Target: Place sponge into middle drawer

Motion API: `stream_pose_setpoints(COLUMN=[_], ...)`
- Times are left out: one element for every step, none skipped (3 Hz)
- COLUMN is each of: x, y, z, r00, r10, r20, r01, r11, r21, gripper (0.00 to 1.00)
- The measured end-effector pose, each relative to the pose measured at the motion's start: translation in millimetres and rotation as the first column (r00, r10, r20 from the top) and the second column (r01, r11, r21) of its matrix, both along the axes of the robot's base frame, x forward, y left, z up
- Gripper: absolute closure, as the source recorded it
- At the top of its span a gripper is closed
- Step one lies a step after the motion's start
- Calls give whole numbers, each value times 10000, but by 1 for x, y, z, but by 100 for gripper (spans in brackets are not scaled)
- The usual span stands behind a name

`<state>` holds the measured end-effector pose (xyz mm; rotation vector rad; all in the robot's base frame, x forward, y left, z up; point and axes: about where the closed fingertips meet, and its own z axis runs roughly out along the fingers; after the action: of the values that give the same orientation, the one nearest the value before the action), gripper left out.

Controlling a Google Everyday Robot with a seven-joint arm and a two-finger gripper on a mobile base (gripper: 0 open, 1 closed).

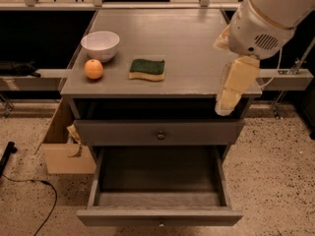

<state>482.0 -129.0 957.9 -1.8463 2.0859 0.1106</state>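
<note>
The sponge [147,69], yellow foam with a dark green top, lies flat on the grey cabinet top [187,38], left of centre near the front edge. The middle drawer [157,178] is pulled wide open below, and its grey inside holds nothing. My gripper [231,90] hangs cream-coloured from the white arm [268,18] at the right front corner of the cabinet top. It points down, well to the right of the sponge, and holds nothing that I can see.
A white bowl [100,44] and an orange fruit [93,69] sit on the top, left of the sponge. A closed knobbed drawer front [160,132] is above the open drawer. A cardboard box [64,149] stands on the floor at the left, with a black cable [34,191] near it.
</note>
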Motion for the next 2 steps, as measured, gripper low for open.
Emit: stream_pose_setpoints(x=[27, 58], y=[10, 29], z=[-8, -14], r00=[9961, 9825], r10=[-150, -81], r20=[-875, -1861], r01=[287, 798], r11=[9872, 9209], r21=[1571, 3815], gripper=[0, 0])
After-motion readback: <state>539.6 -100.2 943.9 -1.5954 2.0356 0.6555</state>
